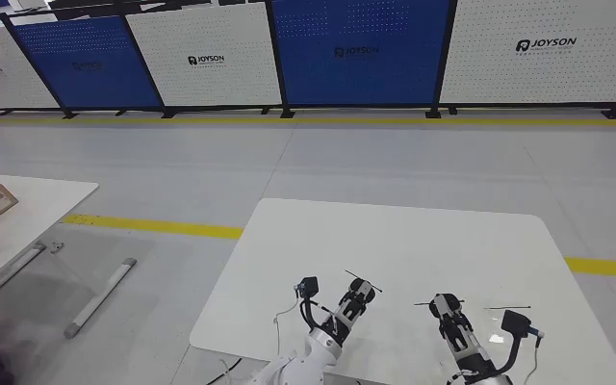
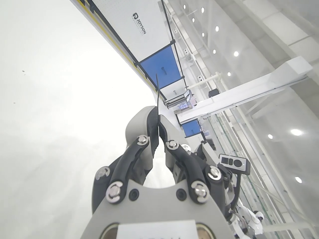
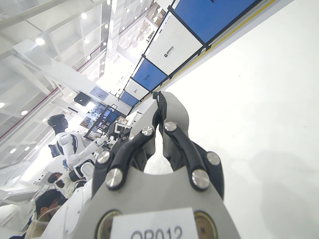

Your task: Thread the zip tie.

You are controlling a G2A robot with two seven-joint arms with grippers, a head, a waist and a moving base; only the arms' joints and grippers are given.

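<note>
The left claw [image 2: 158, 119] is clamped on a thin black tie [image 2: 157, 88]. The strip runs up between the pads [image 2: 152, 125] and sticks out well past the fingertips. From above, this tie crosses the claw's tip at a slant.

The right claw [image 3: 159, 100] is closed too, pinching a second tie [image 3: 155, 96], of which a small black end pokes out at the tip. In the top view that tie is a level line across the claw, jutting out on both sides.

The two claws sit side by side, near each other but apart, over the near part of the white table [image 1: 404, 241]. The two held ties do not touch.

Just to the right of the right claw is a third strip [image 1: 507, 308], thin and black with a small knob at its far end. I cannot tell whether it lies flat on the table. That makes three black strips, two of them held.

A second table [image 1: 34, 202] shows at the left edge. A yellow line [image 1: 154, 226] crosses the floor. Behind stand five panels [image 1: 361, 53], two blue and three white.
</note>
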